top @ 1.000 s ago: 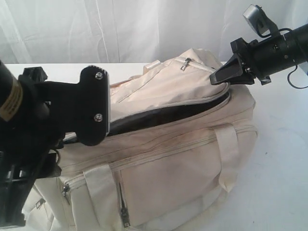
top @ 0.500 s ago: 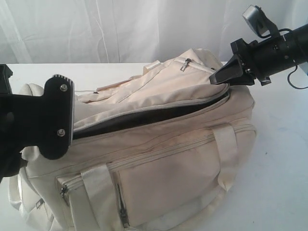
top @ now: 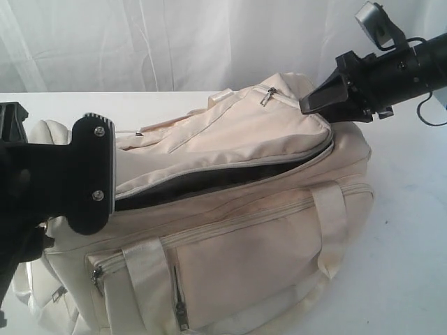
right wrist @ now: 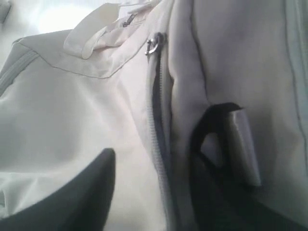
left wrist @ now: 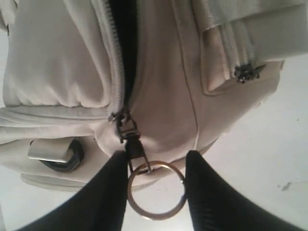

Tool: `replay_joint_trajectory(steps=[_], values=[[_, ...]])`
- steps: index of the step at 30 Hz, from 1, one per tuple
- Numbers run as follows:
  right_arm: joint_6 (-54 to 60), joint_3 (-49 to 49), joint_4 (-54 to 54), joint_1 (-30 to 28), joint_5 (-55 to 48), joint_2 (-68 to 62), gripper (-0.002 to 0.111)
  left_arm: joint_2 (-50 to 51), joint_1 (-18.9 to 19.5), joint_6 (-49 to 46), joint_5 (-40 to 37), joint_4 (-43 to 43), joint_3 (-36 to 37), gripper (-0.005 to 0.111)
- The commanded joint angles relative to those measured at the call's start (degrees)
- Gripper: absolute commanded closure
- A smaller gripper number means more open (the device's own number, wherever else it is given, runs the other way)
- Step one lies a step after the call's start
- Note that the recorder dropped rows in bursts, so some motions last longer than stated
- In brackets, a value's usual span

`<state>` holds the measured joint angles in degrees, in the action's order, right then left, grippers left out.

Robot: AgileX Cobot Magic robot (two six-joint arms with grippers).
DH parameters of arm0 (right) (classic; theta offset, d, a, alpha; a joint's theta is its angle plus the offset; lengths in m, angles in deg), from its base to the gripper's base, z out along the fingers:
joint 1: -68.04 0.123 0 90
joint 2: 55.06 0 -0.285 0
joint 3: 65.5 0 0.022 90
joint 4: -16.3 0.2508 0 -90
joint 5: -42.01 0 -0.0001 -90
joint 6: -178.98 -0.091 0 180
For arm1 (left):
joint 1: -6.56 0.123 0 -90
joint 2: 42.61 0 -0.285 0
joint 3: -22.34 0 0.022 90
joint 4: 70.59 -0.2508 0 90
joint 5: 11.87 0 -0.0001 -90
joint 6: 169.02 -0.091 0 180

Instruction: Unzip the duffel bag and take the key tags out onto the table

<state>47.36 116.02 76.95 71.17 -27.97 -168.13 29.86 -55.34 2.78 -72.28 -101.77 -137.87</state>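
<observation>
Unzipping seemed done (duffel bag [top: 244, 230] gaping). Left gripper [left wrist: 156, 158] clamped the pull ring [left wrist: 157, 216], right gripper [right wrist: 161, 134] stood open. Next, probably, let go of the ring.

Plain white table [top: 412, 265] with a large cream duffel bag [top: 244, 237] directly on it.

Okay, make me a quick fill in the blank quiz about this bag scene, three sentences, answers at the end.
The duffel bag lies on a ___ table. Its long top zipper is ___, showing a dark gap. The left gripper has a metal ___ between its fingers.
Answers: white; open; ring.
</observation>
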Motion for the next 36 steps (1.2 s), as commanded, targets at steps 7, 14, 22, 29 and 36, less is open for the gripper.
replay_joint_trajectory(steps=[7,14,22,29,36], values=[[0.94,0.6,0.84,-0.85,0.01,6.04,0.048,-0.74,0.13,3.23,-0.73,0.74,0.29,0.076],[0.94,0.6,0.84,-1.19,0.01,11.6,0.048,-0.63,0.13,8.7,-3.66,-0.52,0.29,0.038],[0.94,0.6,3.38,-0.83,0.01,18.02,0.048,-1.01,0.13,11.92,-9.56,-2.73,-1.63,0.038],[6.64,0.6,4.3,3.84,0.01,23.23,0.048,-10.9,0.13,22.33,-9.56,4.7,-2.26,0.05],[17.97,0.49,2.38,17.79,0.01,24.55,0.048,-22.43,0.13,30.25,1.12,18.7,0.17,0.056]])
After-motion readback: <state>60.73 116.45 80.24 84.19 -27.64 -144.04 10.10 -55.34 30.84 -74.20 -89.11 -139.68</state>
